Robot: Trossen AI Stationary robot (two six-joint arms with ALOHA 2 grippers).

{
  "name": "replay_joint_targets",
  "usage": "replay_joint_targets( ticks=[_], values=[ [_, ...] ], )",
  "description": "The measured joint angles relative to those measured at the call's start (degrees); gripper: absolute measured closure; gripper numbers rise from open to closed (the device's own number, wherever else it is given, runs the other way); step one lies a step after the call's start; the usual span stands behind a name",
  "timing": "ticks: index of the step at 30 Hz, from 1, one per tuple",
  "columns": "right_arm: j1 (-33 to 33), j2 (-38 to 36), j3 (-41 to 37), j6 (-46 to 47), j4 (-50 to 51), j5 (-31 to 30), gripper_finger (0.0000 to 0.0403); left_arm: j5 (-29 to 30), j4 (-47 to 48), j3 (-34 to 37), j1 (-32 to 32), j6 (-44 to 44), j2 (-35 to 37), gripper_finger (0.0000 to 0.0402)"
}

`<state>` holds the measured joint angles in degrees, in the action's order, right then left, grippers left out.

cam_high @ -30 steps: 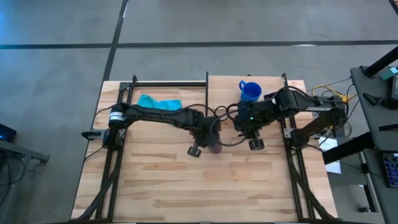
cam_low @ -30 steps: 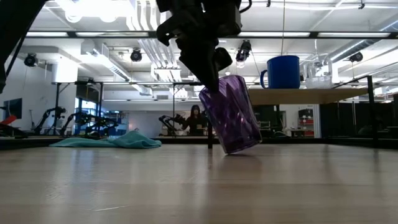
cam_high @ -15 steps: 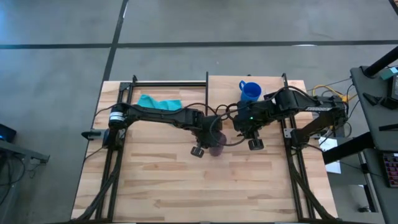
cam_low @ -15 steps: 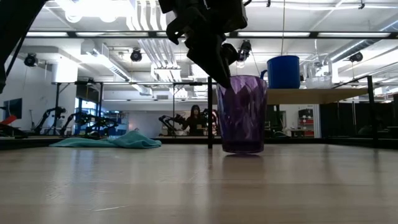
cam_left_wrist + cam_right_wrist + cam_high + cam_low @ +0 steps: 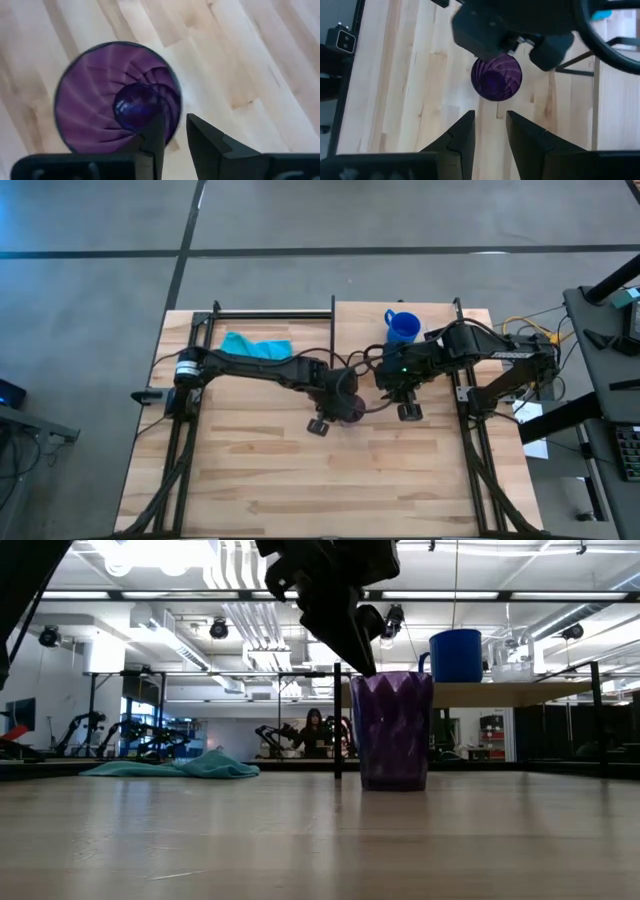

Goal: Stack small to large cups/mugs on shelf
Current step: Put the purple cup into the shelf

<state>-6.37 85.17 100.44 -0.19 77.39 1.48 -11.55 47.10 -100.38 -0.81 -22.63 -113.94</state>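
The purple ribbed tumbler (image 5: 348,413) (image 5: 392,730) stands upright on its base near the middle of the table. My left gripper (image 5: 176,125) (image 5: 340,402) hangs over its rim, slightly open. My right gripper (image 5: 490,120) (image 5: 410,412) hovers just right of the tumbler (image 5: 496,77) with its fingers slightly apart, touching nothing. The blue handled mug (image 5: 402,327) (image 5: 455,655) stands on the light-wood shelf (image 5: 500,693). Beside it stands the small clear cup (image 5: 512,670). My left gripper has just let go of the tumbler's rim (image 5: 176,107), one finger (image 5: 156,135) inside the cup and one (image 5: 202,137) outside. The fingers come from above, slanting down (image 5: 365,660). The tumbler stands upright with its base on the table.
A teal cloth (image 5: 257,344) (image 5: 180,767) lies at the table's far left. The shelf (image 5: 440,315) with black posts takes the far right part. The near half of the wooden tabletop (image 5: 320,480) is bare. A person (image 5: 314,730) shows far off in the room behind.
The tumbler was tilted in my left gripper a second ago. It has been tipped upright and now stands flat on its base, a little farther toward the table's right. My left gripper turned with it and then let go.
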Motion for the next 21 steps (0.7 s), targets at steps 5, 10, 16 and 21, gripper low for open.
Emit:
replay_joint_targets(
  ticks=[5,10,16,21],
  values=[
    [0.0,0.0,0.0,3.6,0.6,0.0,0.0298,-0.5,0.6,-0.2,-1.0,2.5,0.8,0.0337],
    [-0.1,0.0,-0.7,4.3,0.5,0.5,0.0298,-0.7,5.1,-1.1,-2.3,4.7,3.3,0.0338],
    [-1.5,0.2,-6.0,-1.3,-0.5,0.5,0.0298,-0.3,13.5,-2.6,-2.6,7.4,11.1,0.0338],
    [-1.6,0.3,-13.1,-2.7,-9.4,0.5,0.0298,4.1,13.8,-2.4,-2.5,7.4,19.3,0.0338]
  ],
)
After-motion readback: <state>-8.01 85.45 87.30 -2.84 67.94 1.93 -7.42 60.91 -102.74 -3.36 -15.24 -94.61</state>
